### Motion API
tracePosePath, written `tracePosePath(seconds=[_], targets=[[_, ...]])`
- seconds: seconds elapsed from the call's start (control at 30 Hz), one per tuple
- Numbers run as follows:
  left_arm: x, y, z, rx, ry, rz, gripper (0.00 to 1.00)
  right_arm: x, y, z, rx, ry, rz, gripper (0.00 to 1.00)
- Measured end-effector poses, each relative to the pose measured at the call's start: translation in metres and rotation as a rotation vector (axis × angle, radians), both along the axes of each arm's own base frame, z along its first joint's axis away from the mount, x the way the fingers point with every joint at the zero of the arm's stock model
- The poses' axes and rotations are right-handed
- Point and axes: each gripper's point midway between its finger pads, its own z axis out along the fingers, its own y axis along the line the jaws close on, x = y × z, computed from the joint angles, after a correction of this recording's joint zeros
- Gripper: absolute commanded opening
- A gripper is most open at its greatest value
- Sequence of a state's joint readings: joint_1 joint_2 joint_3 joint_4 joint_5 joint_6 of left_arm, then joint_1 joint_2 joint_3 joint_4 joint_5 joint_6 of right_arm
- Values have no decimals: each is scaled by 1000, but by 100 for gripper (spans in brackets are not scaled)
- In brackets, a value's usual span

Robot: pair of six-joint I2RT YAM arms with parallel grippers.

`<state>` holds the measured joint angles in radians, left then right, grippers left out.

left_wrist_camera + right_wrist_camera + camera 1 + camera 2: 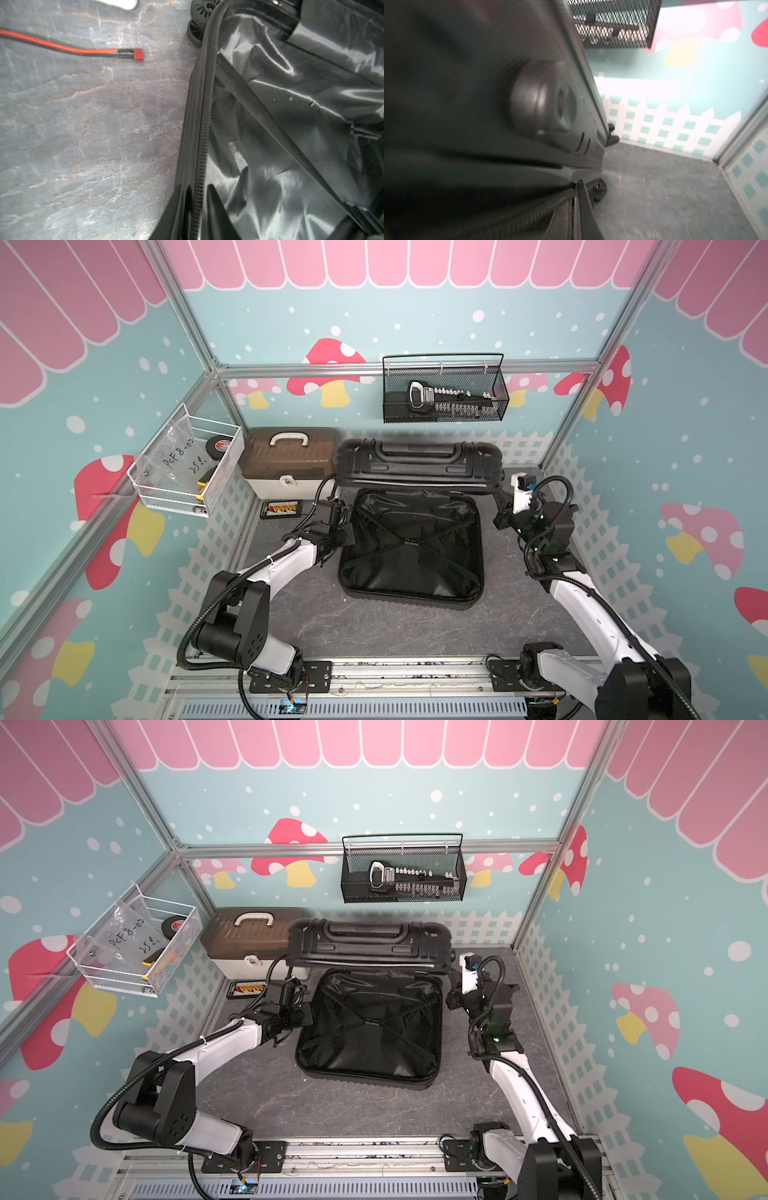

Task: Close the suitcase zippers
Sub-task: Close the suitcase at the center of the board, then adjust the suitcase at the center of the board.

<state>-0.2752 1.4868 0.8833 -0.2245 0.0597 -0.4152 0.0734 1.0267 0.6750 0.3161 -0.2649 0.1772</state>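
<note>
Our left end effector (199, 187) sits at the left rim of the suitcase (409, 602), its jaws standing close on either side of the zip track (204, 116). Whether they actually pinch it we cannot tell. From there the track runs straight away along the rim toward a pair of wheels (199, 14) at the far corner — that is its long axis, and the left arm is the nearer one for this stretch. Our right end effector (579, 191) is closed at the far right corner, where another stretch of track leads up to its tip. The blur hides whether anything is between its jaws.

The suitcase lies open in the middle of the counter (374, 626). Its base half lies flat with the shiny lining (411, 547) and crossed straps facing up, and the lid half (415, 466) stands upright along the far edge. We judge that nothing is zipped yet — the lid must fold down onto the base before either track can be drawn shut.

The counter is grey and marbled, and a red-and-black cable (83, 51) lies on it near the left rim. A brown-lidded toolbox (286, 464) stands at the back left, just beside the lid. A black mesh basket (395, 406) and a white wire basket (224, 464) hang on the mushroom-patterned walls.
</note>
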Motion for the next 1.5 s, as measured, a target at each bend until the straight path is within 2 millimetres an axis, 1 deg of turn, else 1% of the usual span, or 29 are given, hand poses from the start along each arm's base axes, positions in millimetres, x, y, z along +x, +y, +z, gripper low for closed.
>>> tracePosePath(seconds=[0.07,0.13,0.27,0.37,0.43,0.47,0.57,0.6,0.63,0.73,0.83,0.9,0.93,1.0,1.07,1.13,1.23,1.27,1.33,1.4,1.5], targets=[[-1,4,10,14,-23,9,50,-13,-3,-12,8,29,-14,0],[-3,9,20,35,-51,22,56,-22,-6,-20,12,40,-34,0],[-3,26,44,91,-120,78,61,-38,-15,-22,18,38,-83,0],[-4,41,55,149,-149,139,64,-46,-20,-23,22,36,-105,0],[-4,54,63,194,-162,193,67,-49,-22,-27,22,48,-120,7],[-5,60,66,214,-170,221,67,-51,-24,-29,23,57,-128,12],[-10,78,75,271,-183,296,71,-60,-31,-37,24,93,-169,33],[-12,82,78,285,-187,316,71,-63,-34,-38,34,98,-184,38],[-15,88,82,299,-193,338,73,-66,-39,-36,40,92,-207,41],[-25,99,96,319,-217,384,76,-81,-49,-19,74,35,-264,46],[-35,103,112,302,-250,401,78,-96,-61,-8,112,-1,-327,46],[-42,102,119,279,-258,402,78,-101,-70,-12,127,12,-380,46],[-46,101,121,263,-257,396,78,-103,-75,-18,130,34,-409,46],[-51,94,123,228,-249,374,78,-104,-83,-36,126,97,-462,46],[-57,80,121,183,-226,329,78,-103,-88,-61,110,188,-505,48],[-64,65,118,146,-197,278,78,-100,-90,-84,93,276,-523,49],[-74,43,118,113,-160,207,79,-97,-85,-119,70,403,-509,50],[-78,36,119,104,-152,185,81,-96,-81,-129,66,441,-492,50],[-84,24,122,86,-142,148,82,-95,-73,-146,65,499,-451,51],[-91,19,125,67,-129,135,84,-95,-67,-157,71,532,-417,51],[-101,19,129,39,-111,165,85,-94,-59,-167,84,554,-371,51]])
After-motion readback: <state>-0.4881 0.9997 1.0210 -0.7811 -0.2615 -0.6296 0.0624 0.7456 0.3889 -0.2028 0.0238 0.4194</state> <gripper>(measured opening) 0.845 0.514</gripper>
